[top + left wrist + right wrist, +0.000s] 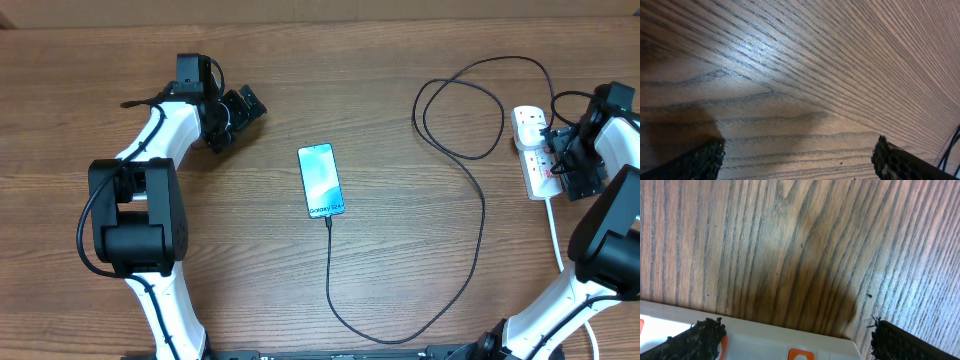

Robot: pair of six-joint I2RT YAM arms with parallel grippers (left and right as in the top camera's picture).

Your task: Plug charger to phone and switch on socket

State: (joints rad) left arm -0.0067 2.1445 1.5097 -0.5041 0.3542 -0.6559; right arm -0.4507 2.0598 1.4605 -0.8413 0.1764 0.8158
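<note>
White left arm (150,140) folded over the wooden table (330,60), jaws spread, right arm (610,230) above socket (526,119), jaws spread too.

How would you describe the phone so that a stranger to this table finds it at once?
Look at the middle of the wooden table. There the phone lies flat, a slim rectangle with a thin black cable at its near end. Only it has a light blue screen; the socket at the right edge is white.
</note>
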